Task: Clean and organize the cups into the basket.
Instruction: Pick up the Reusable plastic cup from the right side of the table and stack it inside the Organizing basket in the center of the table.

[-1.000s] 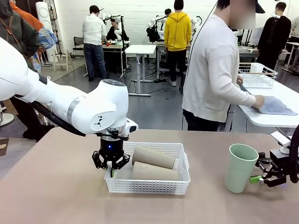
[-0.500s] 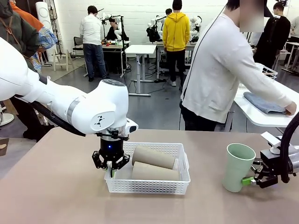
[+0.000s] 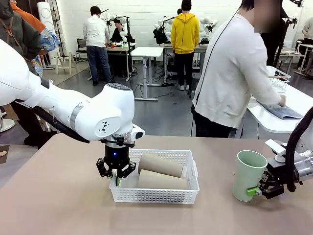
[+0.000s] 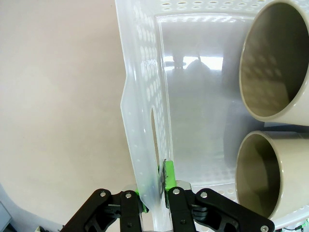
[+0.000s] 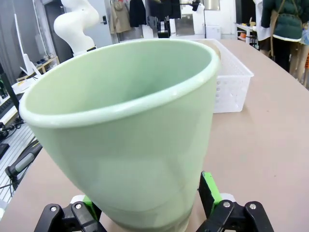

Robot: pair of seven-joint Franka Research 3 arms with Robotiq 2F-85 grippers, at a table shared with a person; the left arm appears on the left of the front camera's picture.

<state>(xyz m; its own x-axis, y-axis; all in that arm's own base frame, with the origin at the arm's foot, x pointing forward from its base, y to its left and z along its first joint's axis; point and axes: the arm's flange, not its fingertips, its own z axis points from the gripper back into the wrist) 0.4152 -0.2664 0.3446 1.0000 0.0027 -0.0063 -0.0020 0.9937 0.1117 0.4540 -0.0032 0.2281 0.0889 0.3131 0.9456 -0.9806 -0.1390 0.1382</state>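
Your right gripper (image 3: pixel 258 190) just clamped the mint green cup (image 3: pixel 250 175)
It stands near the table's (image 3: pixel 58 205) right edge; lift it next. Your left gripper (image 3: pixel 116 172) pinches the basket's (image 3: pixel 161 196) left wall.

The left gripper (image 4: pixel 157 182) was clamped on the thin side wall of a white perforated basket (image 4: pixel 145 111). Inside, two brown cups lay on their sides, mouths facing the camera, the upper cup (image 4: pixel 275 58) just above the lower cup (image 4: pixel 258 174). A tan table (image 4: pixel 58 96) lay beneath.
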